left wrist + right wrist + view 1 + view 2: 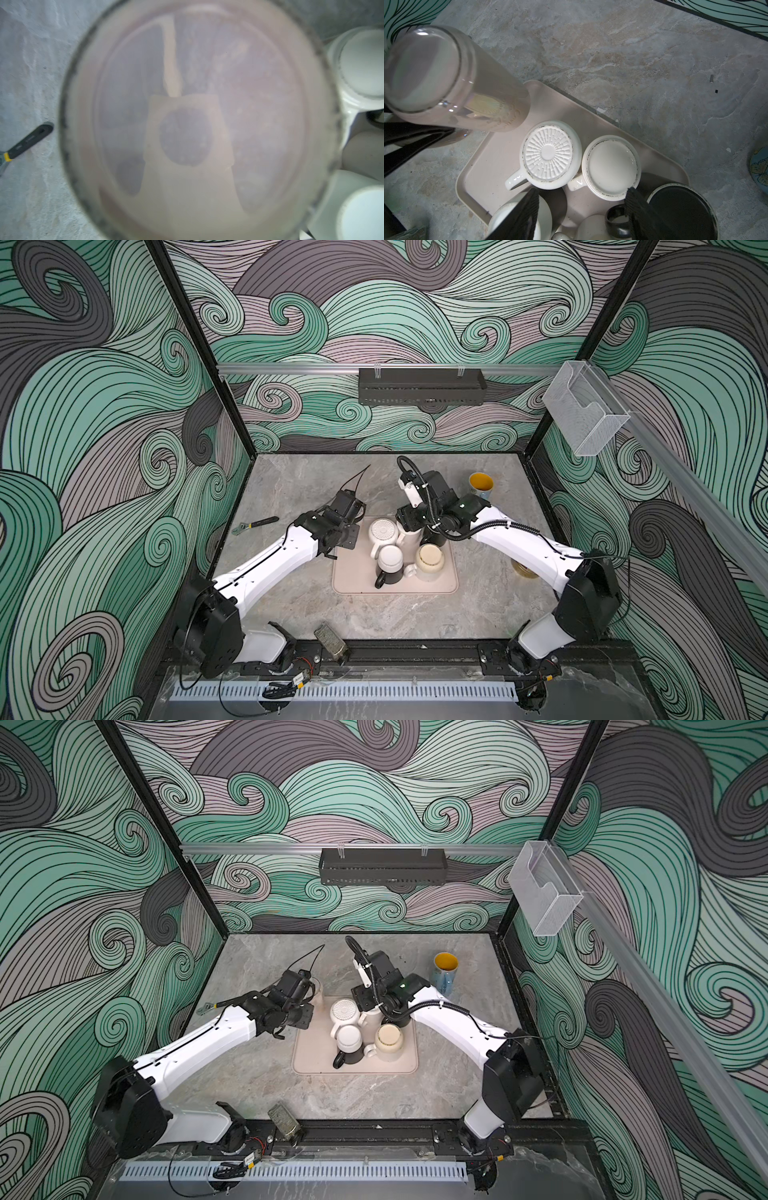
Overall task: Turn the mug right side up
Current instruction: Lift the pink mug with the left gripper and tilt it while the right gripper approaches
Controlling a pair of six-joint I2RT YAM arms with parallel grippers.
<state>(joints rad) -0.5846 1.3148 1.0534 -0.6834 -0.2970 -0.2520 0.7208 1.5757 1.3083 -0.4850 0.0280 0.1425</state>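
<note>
On the counter [633, 62], at far left, lies a wrench [254, 525]. Next, the left gripper [448, 133] is pinched almost closed on a glossy pinkish mug [467, 87], which is tilted base-up over the corner of a beige tray [492, 162]. That thin pinch on a smooth surface may slip as the mug rotates, and its rim could clip the ribbed white mug [548, 154] close by. Further right, the right gripper [583, 191] hovers half open and empty above the upturned mugs. A blue mug [481, 486] stands upright to its right. The right wrist view shows the tilt clearly. The left wrist view is mostly the mug's blurred base, and both top views barely reveal the pinkish mug.
</note>
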